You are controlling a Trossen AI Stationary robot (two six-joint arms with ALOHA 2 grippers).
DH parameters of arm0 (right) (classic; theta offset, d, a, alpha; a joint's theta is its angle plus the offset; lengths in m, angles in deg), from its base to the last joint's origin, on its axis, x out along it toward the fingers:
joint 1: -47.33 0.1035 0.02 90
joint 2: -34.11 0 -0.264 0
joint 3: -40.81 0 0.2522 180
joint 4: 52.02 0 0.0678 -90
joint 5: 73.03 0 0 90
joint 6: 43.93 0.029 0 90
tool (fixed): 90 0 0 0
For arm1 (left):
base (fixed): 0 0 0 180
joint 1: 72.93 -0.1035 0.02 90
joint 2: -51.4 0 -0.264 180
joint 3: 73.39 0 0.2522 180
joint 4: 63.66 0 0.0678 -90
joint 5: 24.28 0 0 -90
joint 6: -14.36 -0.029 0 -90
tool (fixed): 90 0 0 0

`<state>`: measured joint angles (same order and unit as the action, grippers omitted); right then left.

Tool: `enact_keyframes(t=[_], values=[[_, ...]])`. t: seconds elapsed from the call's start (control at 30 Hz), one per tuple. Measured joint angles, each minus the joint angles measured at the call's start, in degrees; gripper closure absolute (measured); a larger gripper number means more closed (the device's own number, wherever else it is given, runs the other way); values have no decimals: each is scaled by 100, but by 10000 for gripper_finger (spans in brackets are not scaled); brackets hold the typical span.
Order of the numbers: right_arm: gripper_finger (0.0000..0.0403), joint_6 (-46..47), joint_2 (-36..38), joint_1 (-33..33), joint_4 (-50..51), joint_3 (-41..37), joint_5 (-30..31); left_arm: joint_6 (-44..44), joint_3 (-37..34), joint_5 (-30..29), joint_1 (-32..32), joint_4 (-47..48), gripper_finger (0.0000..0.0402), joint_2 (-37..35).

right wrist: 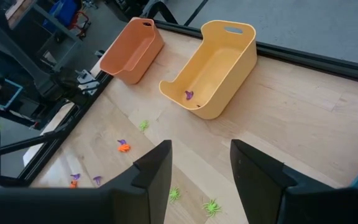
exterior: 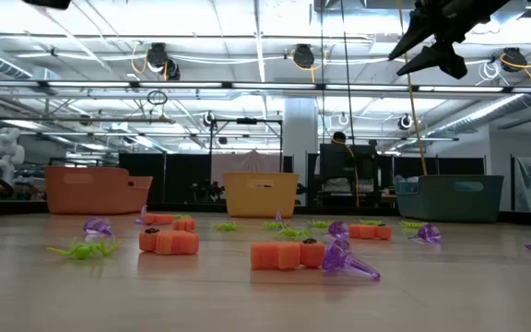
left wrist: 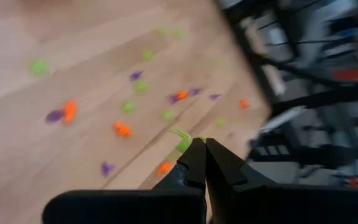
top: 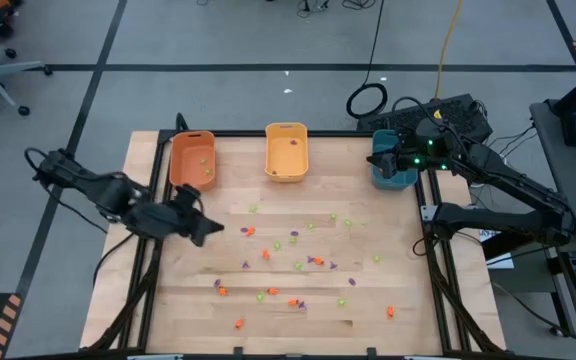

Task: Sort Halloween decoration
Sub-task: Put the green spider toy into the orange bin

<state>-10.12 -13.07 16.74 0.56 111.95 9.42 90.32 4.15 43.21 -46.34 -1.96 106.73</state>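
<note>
Many tiny orange, light green and purple trinkets (top: 298,265) lie scattered over the wooden table. My left gripper (left wrist: 201,144) hangs above the table's left part (top: 211,230), shut, with a light green trinket (left wrist: 182,140) at its fingertips. My right gripper (right wrist: 199,158) is open and holds nothing; it hangs high at the far right, over the teal bin (top: 396,178). In the low view it shows at the top right (exterior: 422,55). My left gripper pinches the light green trinket (left wrist: 183,144) between its two fingertips (left wrist: 194,155). The fingers slant down from the table's left side. The trinket's legs stick out beside the tips, and it is lifted clear of the table.
Three bins stand along the far edge: orange (top: 192,158), yellow (top: 287,152) and teal. A purple trinket (right wrist: 189,95) lies in the yellow bin. A dark metal frame (top: 436,260) borders the table on its left and right sides.
</note>
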Motion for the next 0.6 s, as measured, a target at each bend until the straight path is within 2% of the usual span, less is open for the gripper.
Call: enact_keyframes(t=[0.23, 0.6], values=[[254, 1, 0, 0, -1, 0, 0, -947, 3, -270, 0, -469, 401, -750], [254, 1, 0, 0, -1, 0, 0, -1054, 3, -502, 0, -463, 401, -1085]])
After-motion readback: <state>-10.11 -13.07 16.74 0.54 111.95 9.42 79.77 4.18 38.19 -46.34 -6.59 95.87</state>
